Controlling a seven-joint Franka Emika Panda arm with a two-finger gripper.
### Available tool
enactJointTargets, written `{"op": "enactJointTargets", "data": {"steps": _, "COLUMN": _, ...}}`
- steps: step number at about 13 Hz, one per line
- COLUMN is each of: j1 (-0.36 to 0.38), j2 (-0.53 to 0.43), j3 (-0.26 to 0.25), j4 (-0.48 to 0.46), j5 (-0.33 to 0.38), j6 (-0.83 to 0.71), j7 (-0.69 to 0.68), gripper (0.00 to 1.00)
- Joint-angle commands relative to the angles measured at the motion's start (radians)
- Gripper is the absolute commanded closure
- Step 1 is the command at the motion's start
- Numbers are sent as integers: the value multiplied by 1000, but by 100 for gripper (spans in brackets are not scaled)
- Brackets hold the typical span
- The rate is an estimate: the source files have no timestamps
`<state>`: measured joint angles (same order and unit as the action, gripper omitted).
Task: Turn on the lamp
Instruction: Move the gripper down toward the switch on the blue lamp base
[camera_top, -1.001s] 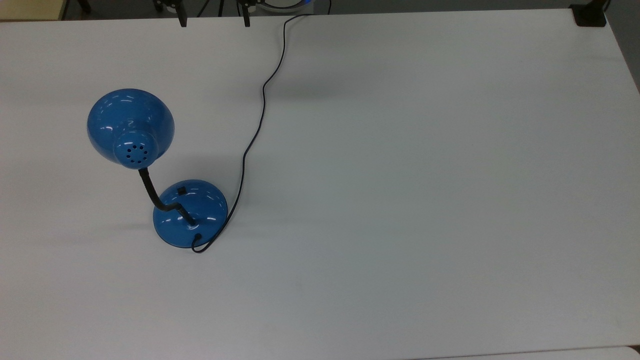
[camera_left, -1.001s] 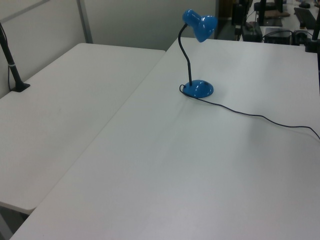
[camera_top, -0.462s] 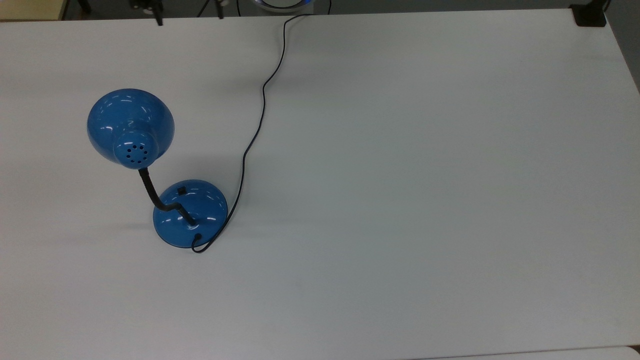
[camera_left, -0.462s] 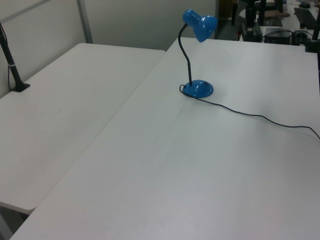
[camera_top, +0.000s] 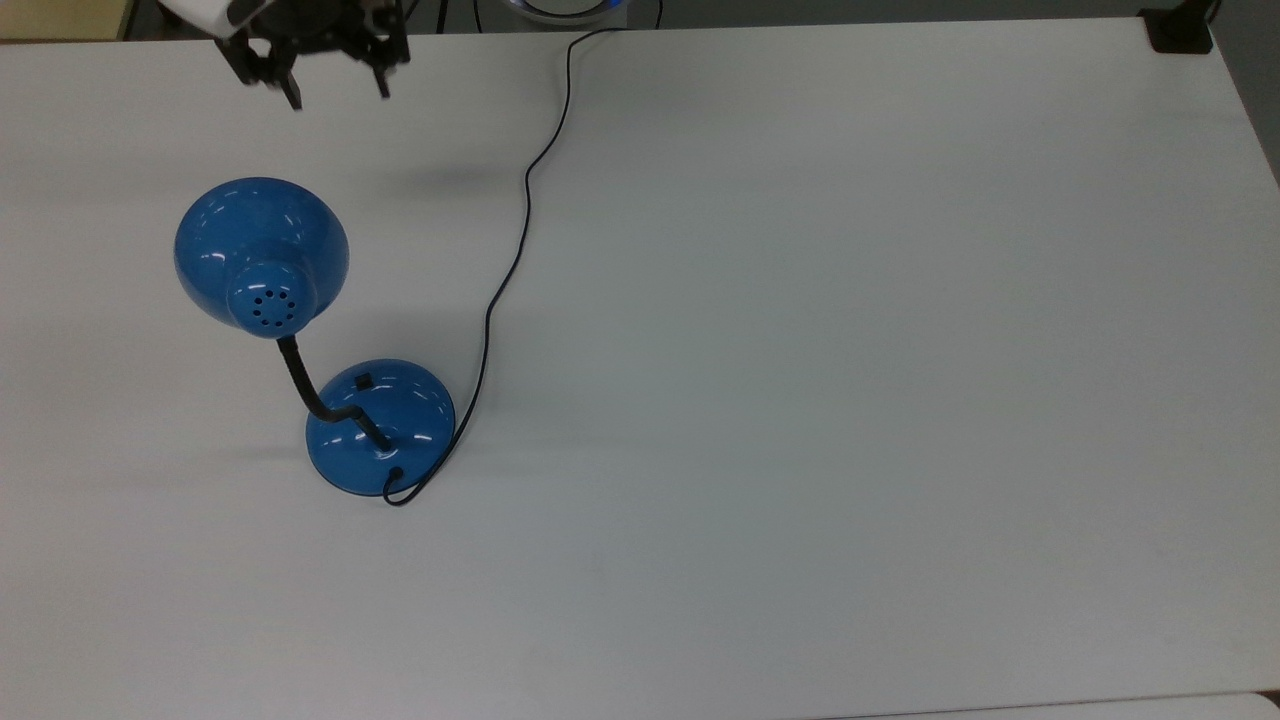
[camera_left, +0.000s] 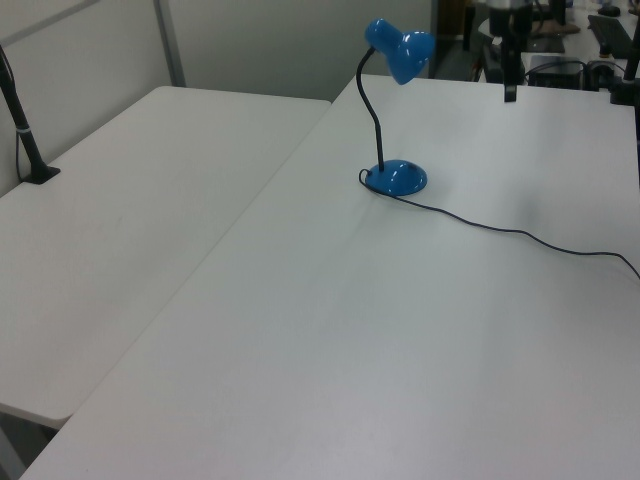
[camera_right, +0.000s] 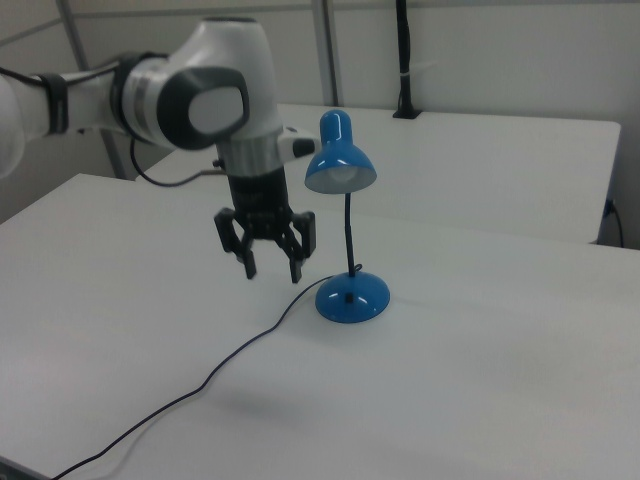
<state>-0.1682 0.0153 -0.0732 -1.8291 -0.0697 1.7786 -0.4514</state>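
The blue lamp stands on the white table, its dome shade raised on a black gooseneck over the round base. A small black switch sits on the base, and the bulb looks unlit under the shade. The thin black cord runs from the base to the table's far edge. My gripper hangs open and empty above the table, beyond the shade toward the top view's top edge. In the right view my gripper is left of the base, above the cord.
A second white table adjoins on the left view's left, with a black clamped post on it. A black clamp sits at the top view's top right corner. The cord crosses the table.
My gripper has come down into the top view from its top edge and shifted left, closer to the lamp shade. The lamp and cord have not moved.
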Motion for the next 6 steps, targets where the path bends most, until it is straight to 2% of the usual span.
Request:
{"op": "enactJointTargets", "data": {"steps": 1, "j1": -31, "j2": -23, "j3": 3, "j4": -130, "j5": 30, "j6": 191, "j7": -9, "gripper": 100}}
{"op": "enactJointTargets", "data": {"steps": 4, "j1": -80, "j2": -20, "j3": 3, "j4": -226, "j5": 154, "j6": 394, "j7": -45, "gripper": 100}}
{"op": "enactJointTargets", "data": {"steps": 6, "j1": -94, "j2": -14, "j3": 1, "j4": -277, "j5": 272, "j6": 517, "j7": -159, "gripper": 100}}
